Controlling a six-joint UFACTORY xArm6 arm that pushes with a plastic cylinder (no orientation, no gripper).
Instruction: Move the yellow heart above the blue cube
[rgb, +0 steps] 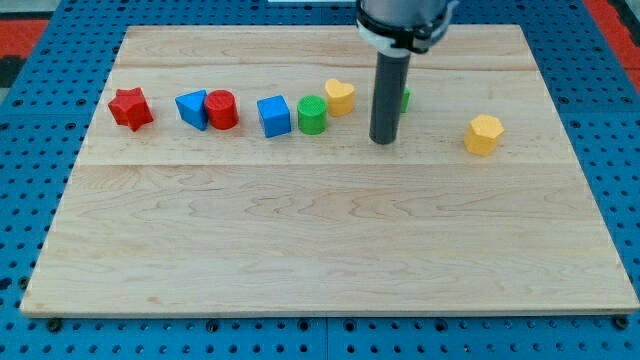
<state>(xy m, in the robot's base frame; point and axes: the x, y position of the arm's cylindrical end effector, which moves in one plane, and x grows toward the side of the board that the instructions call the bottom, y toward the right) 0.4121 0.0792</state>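
Wooden board, my tip right of yellow heart

Bright, even light fell from overhead across the pale wooden plank counter, with no glare on its matte grain. Shadows were short and soft, pooling just under the yellow hexagonal block and the red star-shaped block. Focus was sharp at centre; toward twelve o'clock the dark straight rod's housing looked slightly blurred.

Green block mostly behind rod
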